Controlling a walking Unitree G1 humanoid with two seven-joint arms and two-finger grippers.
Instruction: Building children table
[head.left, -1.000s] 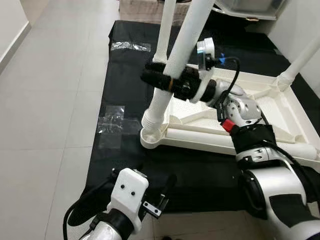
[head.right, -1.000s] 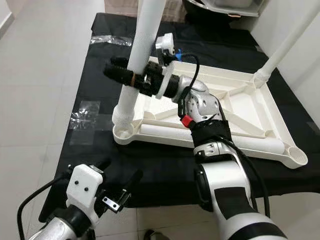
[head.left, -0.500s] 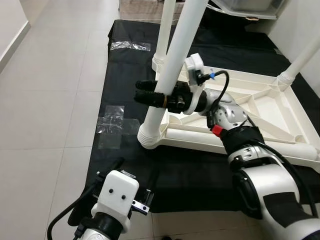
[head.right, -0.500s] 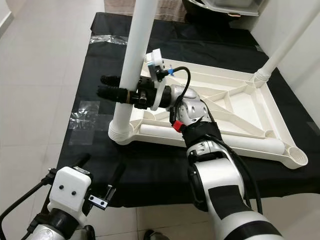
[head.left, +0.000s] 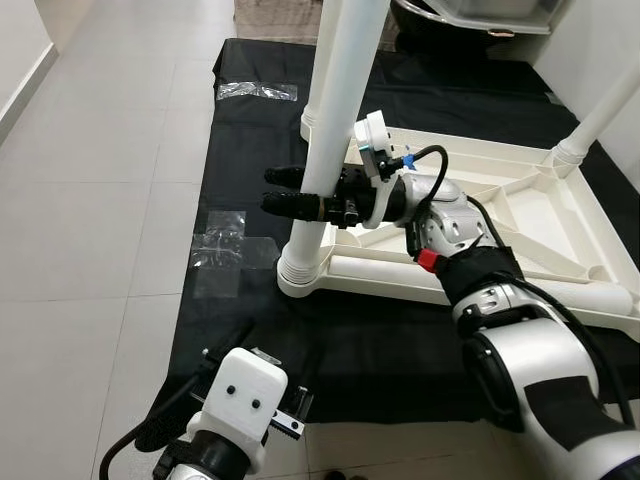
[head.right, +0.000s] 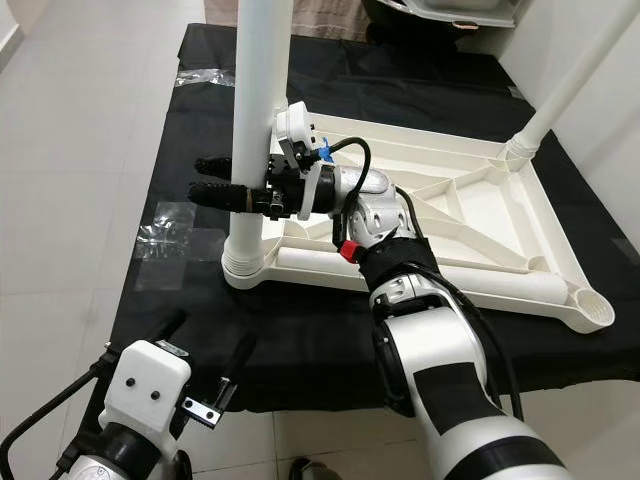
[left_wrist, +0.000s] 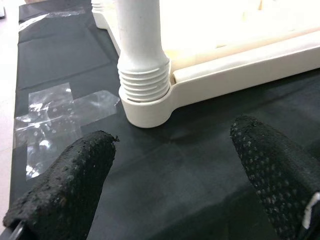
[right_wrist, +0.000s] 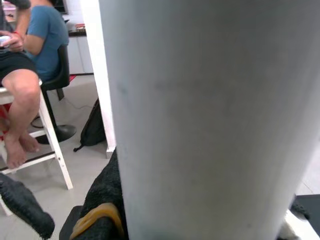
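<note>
Pale floor tiles are surrounding a black mat (head.left: 240, 140), on which the white children's table top (head.left: 520, 215) is lying underside up.

Left eye view: the right gripper (head.left: 290, 192) is clamping the near-corner leg (head.left: 335, 110), one black finger passing each side of the tube partway up. The leg is standing upright in the corner socket (head.left: 300, 275) directly below the fingers. Clear plastic wrap (head.left: 225, 240) is lying on the mat just beyond the fingertips. The left gripper (head.left: 255, 355) is hanging low near the mat's edge, fingers spread and holding nothing.

Right eye view: two further legs, one (head.right: 570, 85) at the far corner, are already standing; an unfilled socket (head.right: 590, 315) is waiting well away from the right gripper.

Left wrist view: the leg's ribbed collar (left_wrist: 142, 87) is sitting at the socket, ahead of and between the parted pads (left_wrist: 65, 180).

Right wrist view: the tube is pressing close against the fingers; a seated person (right_wrist: 30, 60) is showing behind.

Handling, judged: hollow plastic, light, stiff, smooth and rather slippery. Hold is best taken mid-tube, squarely, so twisting is not tilting the leg.
</note>
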